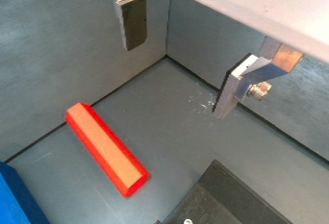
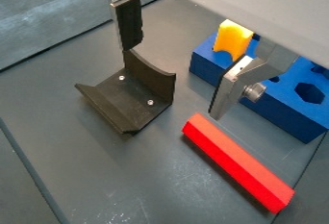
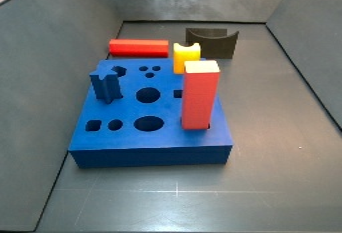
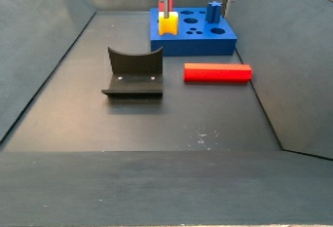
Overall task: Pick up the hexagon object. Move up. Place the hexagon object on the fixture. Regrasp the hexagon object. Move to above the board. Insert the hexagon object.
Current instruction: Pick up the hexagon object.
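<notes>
hexagon object (image 2: 237, 163): one red bar flat on the floor between fixture (image 2: 129, 93) and board (image 2: 286, 93) | gripper (image 2: 179, 65): above the floor, fingers apart, nothing between them | fixture: one; board: one | a side view shows the board's red block (image 3: 201, 93), unseen in both wrist views

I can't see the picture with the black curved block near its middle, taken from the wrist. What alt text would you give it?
The robot's open, empty hand hovers above a dark floor. Below lie the black notched fixture, a long red hexagon bar, and the blue board holding a yellow piece.
</notes>
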Motion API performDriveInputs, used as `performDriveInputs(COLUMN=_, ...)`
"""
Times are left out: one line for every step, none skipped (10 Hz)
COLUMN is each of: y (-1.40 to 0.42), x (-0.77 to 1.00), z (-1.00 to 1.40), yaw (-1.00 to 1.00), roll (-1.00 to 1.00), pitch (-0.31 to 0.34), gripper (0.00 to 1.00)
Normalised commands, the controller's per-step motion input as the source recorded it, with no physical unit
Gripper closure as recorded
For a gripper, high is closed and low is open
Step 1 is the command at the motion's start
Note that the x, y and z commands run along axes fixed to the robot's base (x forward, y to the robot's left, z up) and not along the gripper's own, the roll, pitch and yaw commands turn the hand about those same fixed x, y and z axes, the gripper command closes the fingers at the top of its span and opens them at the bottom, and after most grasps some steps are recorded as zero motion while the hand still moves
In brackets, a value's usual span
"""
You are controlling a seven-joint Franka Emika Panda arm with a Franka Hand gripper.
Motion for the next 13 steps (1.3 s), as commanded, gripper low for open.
performDriveInputs(y=0.00, x=0.00, z=-0.15, yaw=-1.00, roll=0.00, pitch=-0.050, gripper=0.00)
performDriveInputs(y=0.00, x=0.00, z=-0.20, yaw=-1.00, roll=0.00, pitch=-0.034, gripper=0.00)
performDriveInputs(y=0.00, x=0.00, z=-0.23, yaw=-1.00, roll=0.00, pitch=-0.034, gripper=0.00)
performDriveInputs(y=0.00, x=0.00, z=-0.23, yaw=-1.00, roll=0.00, pitch=-0.034, gripper=0.00)
performDriveInputs(y=0.00, x=0.00, z=-0.24, yaw=-1.00, roll=0.00, pitch=-0.031, gripper=0.00)
performDriveInputs(y=0.00, x=0.00, z=-0.41, yaw=-1.00, roll=0.00, pitch=-0.023, gripper=0.00)
performDriveInputs(y=0.00, x=0.00, z=-0.50, yaw=-1.00, roll=0.00, pitch=-0.026, gripper=0.00)
performDriveInputs(y=0.00, x=0.00, z=-0.60, yaw=-1.00, roll=0.00, pitch=-0.039, gripper=0.00)
performDriveInputs(y=0.00, x=0.00, z=-0.63, yaw=-1.00, roll=-0.01, pitch=-0.066, gripper=0.00)
performDriveInputs(y=0.00, x=0.00, z=-0.62, yaw=-1.00, roll=0.00, pitch=-0.084, gripper=0.00)
performDriveInputs(y=0.00, x=0.00, z=-0.62, yaw=-1.00, roll=0.00, pitch=-0.087, gripper=0.00)
performDriveInputs(y=0.00, x=0.00, z=-0.62, yaw=-1.00, roll=0.00, pitch=-0.089, gripper=0.00)
performDriveInputs(y=-0.06, x=0.00, z=-0.57, yaw=-1.00, roll=0.00, pitch=-0.063, gripper=0.00)
